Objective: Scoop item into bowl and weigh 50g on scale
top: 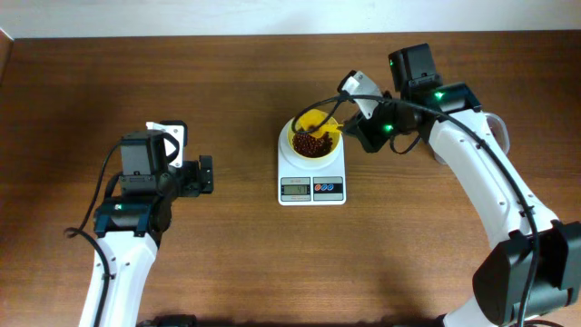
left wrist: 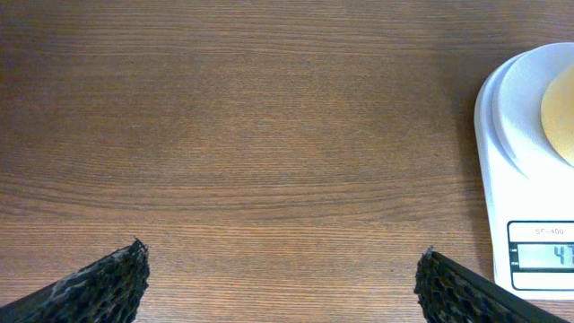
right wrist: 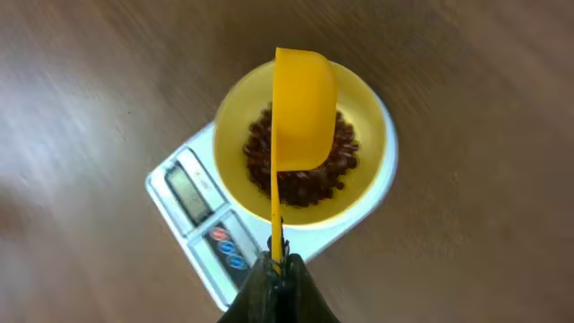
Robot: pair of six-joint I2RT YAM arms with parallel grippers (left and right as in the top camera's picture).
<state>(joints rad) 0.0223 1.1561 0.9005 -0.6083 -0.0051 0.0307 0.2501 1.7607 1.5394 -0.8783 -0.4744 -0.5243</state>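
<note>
The white scale stands mid-table with the pale yellow bowl on its platform. Dark reddish-brown beans lie in the bowl. My right gripper is shut on the handle of a yellow scoop, which is tipped on its side over the bowl and the beans. The scale shows below it in the right wrist view. My left gripper is open over bare wood, left of the scale; its fingertips hold nothing.
The wooden table runs across the whole view. A light wall edge lies along the far side.
</note>
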